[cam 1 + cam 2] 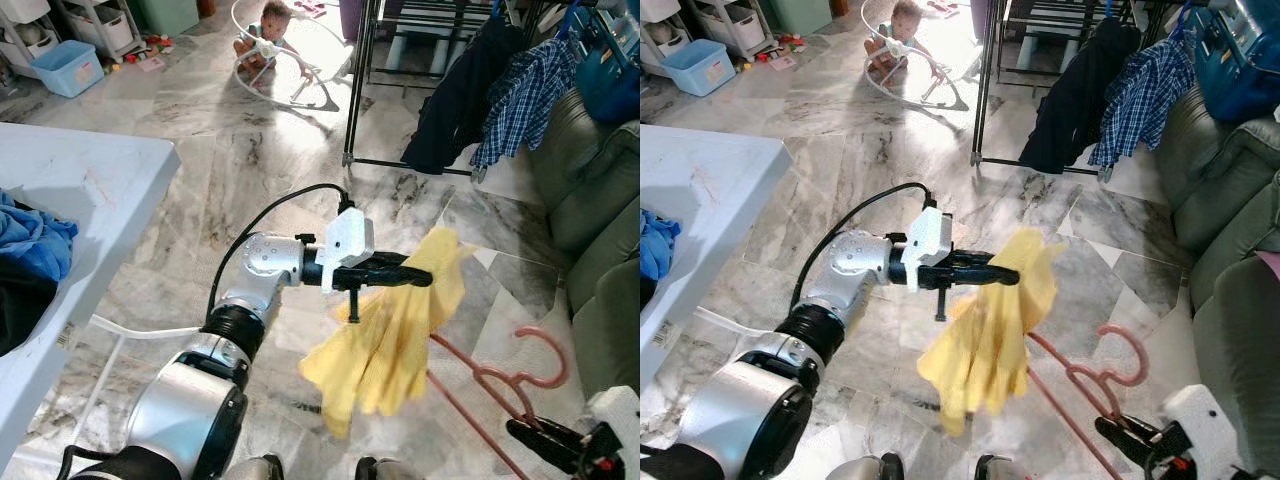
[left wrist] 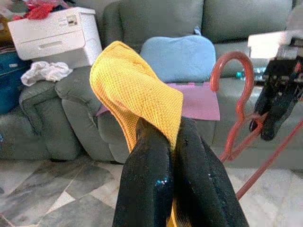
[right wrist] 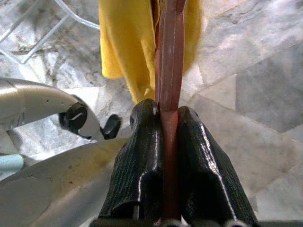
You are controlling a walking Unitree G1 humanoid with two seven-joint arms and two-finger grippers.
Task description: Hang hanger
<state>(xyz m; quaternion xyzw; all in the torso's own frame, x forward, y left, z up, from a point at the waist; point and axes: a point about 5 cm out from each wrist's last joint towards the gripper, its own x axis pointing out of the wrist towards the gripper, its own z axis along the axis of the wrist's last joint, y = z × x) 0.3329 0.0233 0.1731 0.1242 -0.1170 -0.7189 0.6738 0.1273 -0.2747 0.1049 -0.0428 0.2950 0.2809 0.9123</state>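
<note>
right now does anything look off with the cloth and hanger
Yes: the yellow cloth hangs bunched from the left gripper, beside the pink hanger rather than draped on it. The right gripper holds the hanger low and tilted.

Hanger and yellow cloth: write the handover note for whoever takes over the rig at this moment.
Left gripper: shut on the yellow cloth, held out in front with most of it dangling below.
Right gripper: shut on the pink hanger, low on the robot's right, hook toward the sofa.
Done: both items picked up.
Left: the cloth is not clearly seated on the hanger, so get it on, then carry it to the clothes rack ahead, where a dark garment and a plaid shirt hang.
</note>
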